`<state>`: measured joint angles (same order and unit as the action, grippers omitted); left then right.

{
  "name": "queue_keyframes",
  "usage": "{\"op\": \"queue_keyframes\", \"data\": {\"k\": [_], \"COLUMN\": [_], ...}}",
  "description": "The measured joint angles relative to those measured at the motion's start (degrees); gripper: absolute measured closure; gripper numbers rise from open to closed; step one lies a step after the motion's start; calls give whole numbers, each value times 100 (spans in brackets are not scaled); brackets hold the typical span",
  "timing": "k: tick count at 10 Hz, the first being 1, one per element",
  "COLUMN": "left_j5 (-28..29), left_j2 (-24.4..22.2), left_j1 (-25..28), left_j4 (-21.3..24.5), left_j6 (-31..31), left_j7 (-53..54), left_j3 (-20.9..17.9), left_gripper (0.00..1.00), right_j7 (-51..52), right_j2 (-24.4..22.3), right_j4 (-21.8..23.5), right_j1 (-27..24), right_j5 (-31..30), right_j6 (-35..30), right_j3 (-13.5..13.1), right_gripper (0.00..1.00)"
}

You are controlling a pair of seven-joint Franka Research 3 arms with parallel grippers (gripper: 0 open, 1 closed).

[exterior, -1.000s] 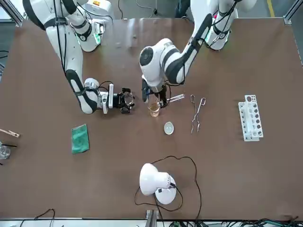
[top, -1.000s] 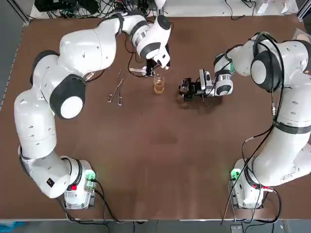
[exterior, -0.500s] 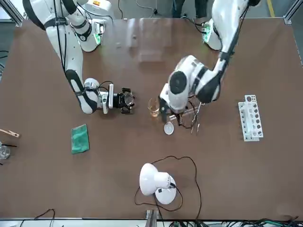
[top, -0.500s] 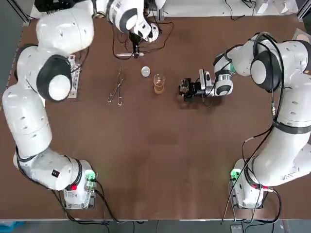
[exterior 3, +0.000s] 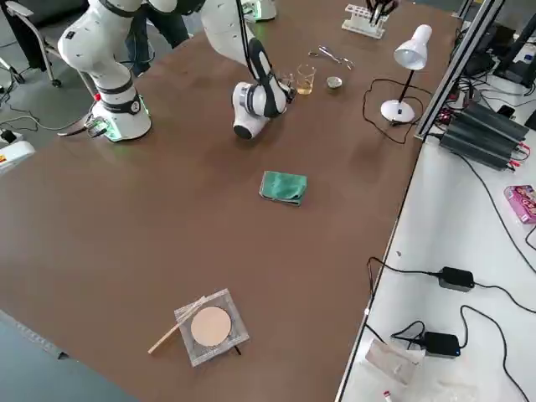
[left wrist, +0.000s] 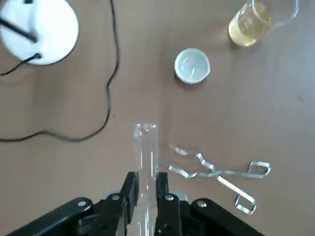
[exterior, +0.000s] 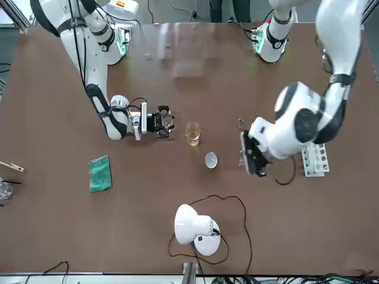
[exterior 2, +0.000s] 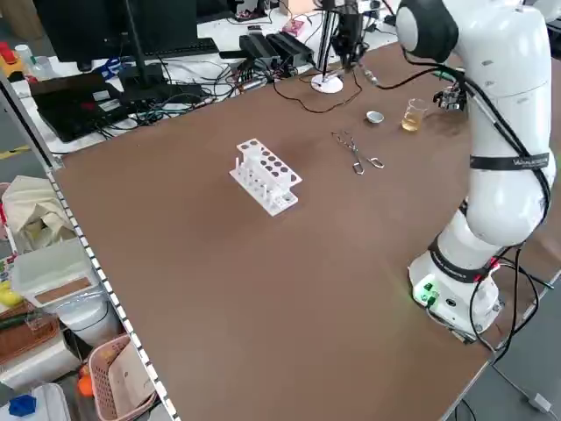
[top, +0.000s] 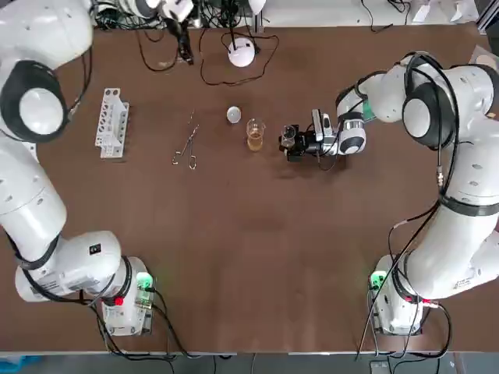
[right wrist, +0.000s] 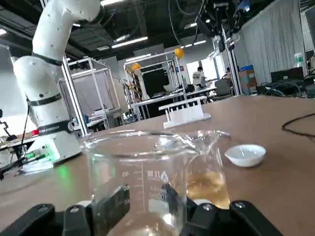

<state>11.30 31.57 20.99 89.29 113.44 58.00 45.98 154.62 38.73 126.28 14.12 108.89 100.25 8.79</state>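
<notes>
Tube [left wrist: 145, 157]: clear glass, looks empty, open mouth pointing away from the left gripper [left wrist: 146, 186]. Its lower end sits between the jaws, which are clamped on it, and the rest sticks out ahead. The gripper hangs clear of the worktop [top: 257, 257] at its far left part. Below lie the tongs [left wrist: 216, 169], with the dish [left wrist: 192, 65] and lamp base [left wrist: 39, 29] farther off.

Empty beaker [right wrist: 142, 167]: clear, with a printed scale and a spout, upright. It stands between the jaws of the right gripper [right wrist: 145, 204], which are closed against its sides, low at mid-worktop. Whether its base rests on the surface cannot be told. The amber beaker [top: 255, 135] stands near it on the robot's left, apart from it and part full.
</notes>
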Motion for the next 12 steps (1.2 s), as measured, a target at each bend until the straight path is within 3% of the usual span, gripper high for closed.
{"op": "queue_keyframes", "data": {"k": [2,5,8,12], "left_j5": [-629,-1995,-3105,-3901], "left_j2": [16,44,140,514], "left_j1": [1264,2593,3604,4419], "left_j4": [114,304,385,476], "left_j6": [45,-208,-941,-2028], "left_j7": [1323,3252,4545,5657], "left_j3": [458,499,506,513], "left_gripper": [79,79,79,79], "right_j7": [-380,-1247,-1747,-2140], "right_j2": [-338,-843,-933,-922], "right_j4": [2,15,40,81], "right_j1": [-1,12,34,79], "right_j5": [179,612,1226,1857], "right_j6": [193,710,936,958], "right_j3": [202,618,1061,1373], "right_gripper": [61,61,61,61]}}
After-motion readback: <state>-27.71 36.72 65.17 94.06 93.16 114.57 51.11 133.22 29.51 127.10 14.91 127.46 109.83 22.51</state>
